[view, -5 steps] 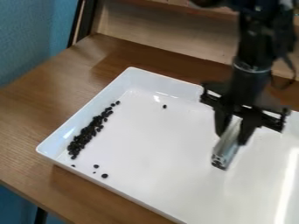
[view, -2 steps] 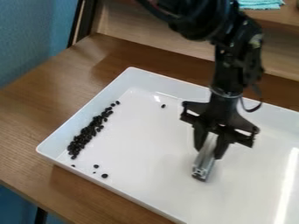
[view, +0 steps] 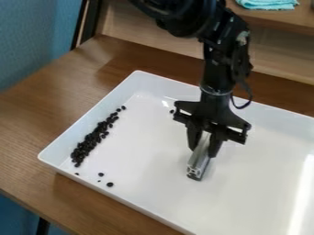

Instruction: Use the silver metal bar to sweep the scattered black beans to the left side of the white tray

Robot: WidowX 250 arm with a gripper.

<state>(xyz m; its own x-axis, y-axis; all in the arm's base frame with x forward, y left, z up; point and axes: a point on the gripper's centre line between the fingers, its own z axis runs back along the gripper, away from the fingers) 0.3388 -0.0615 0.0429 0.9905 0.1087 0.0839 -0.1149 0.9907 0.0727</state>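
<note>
Blue wall (view: 34,41) and brown wooden table (view: 36,108) frame the corner I'm looking down on, with a white tray (view: 144,153) set across the tabletop. At its centre, my gripper (view: 203,150) has its fingers closed on the silver bar (view: 198,160), one on each side, and the bar's lower end juts out past the tips. I see the bar tilted, its long axis running down and a little towards the left of my view. Whether that end touches the tray floor, I can't tell. From the fingers, the cluster of black beans (view: 92,140) lies well apart, off to the left of my view. It forms a long, narrow band beside the tray's left wall, slanting from upper right to lower left, a steeper lean than the bar doesn't share. A few loose beans (view: 109,184) sit near the band's lower end, and one single bean (view: 172,111) lies just beside the gripper's upper body. Above all that, my black arm (view: 222,59) drops in from the top edge, bent near the top, its wrist hanging nearly upright over the tray, with a teal cloth (view: 268,4) behind it
</note>
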